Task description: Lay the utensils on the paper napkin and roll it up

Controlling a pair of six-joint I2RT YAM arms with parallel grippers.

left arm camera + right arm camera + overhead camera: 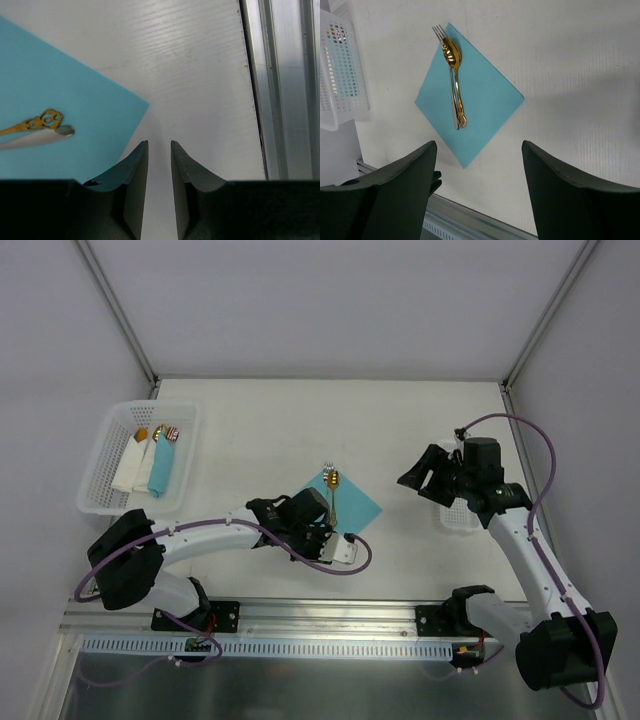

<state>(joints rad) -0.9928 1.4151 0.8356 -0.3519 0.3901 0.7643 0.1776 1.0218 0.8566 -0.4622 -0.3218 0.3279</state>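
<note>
The thin turquoise-blue square paper napkin [487, 102] lies flat on the white table [200, 60], turned like a diamond with one corner towards the arms. The slim utensils [456, 95], a gold spoon [452, 52] lying over a silver fork, rest on it together. Their long axis runs along the diagonal from far corner to near corner, with the bowl and tines at the far tip and the handles towards the robot. The left gripper [159, 144] is the nearer one, low at that near corner. Its dark fingers [136, 167] stand a narrow gap apart with only bare table between them. In its wrist view the corner lies just ahead and to the left, and the napkin's edge passes under the left-hand finger. The gold handle end [44, 120] is further left, apart from the fingertips. The right gripper [479, 145] hangs off to the napkin's right, well apart, its fingers spread wide and empty. With the placing apparently done, the roll probably starts from this near corner, and the left fingers would need to shift slightly to straddle the paper's edge.
</note>
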